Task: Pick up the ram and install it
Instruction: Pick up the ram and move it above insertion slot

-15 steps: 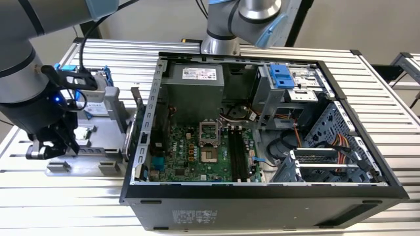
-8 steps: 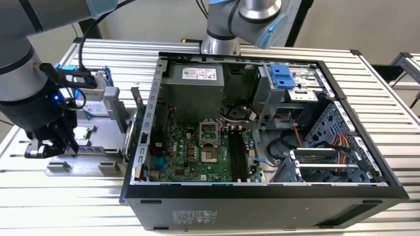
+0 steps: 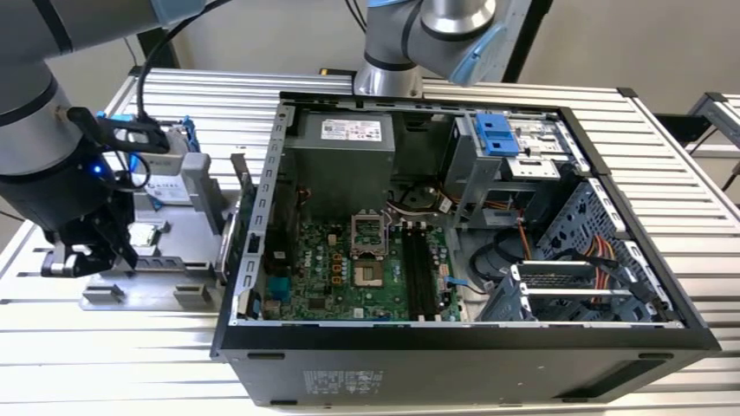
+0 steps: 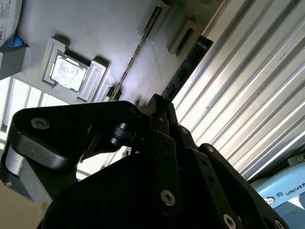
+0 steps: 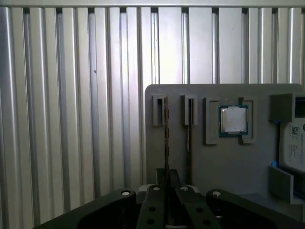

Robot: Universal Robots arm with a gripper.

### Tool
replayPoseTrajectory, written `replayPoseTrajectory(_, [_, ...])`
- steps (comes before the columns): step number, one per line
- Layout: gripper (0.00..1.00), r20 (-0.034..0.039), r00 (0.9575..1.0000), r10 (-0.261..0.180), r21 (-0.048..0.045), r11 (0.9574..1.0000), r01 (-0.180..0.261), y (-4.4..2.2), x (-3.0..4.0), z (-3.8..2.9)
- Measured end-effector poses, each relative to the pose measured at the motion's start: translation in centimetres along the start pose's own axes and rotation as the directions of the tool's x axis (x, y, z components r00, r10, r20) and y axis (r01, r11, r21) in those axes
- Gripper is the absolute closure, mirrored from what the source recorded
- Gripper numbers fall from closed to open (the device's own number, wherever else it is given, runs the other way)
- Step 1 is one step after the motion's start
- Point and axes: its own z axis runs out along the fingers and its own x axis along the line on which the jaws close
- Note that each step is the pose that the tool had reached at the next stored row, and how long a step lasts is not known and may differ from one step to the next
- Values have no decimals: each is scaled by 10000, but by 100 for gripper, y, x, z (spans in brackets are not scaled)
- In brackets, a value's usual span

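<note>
The ram [image 5: 166, 138] is a thin stick seen edge-on, held in my gripper, clear of its slot in the grey fixture tray [image 5: 228, 162]. In the second wrist view the ram [image 4: 138, 52] runs down to my fingertips. My gripper [image 5: 167, 188] sits over the ram's near end with its fingers drawn together on the stick. A second stick [image 5: 189, 133] stands in the neighbouring slot. In the exterior view my gripper [image 3: 81, 260] is low over the tray [image 3: 151, 295], at the exterior view's left of the open computer case [image 3: 463, 338].
On the tray lie a processor chip [image 5: 233, 119] and a silver hard drive with blue rails [image 3: 172, 178]. Long black slots [image 3: 422, 269] run along the motherboard inside the case. A second robot arm [image 3: 417, 43] stands behind the case. Ribbed metal table [image 5: 71, 119] surrounds the tray.
</note>
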Motion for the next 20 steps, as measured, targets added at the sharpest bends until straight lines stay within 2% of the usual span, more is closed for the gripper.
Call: replayPoseTrajectory(20, [100,1,10000,4,2,10000,-4,2,-4,-119])
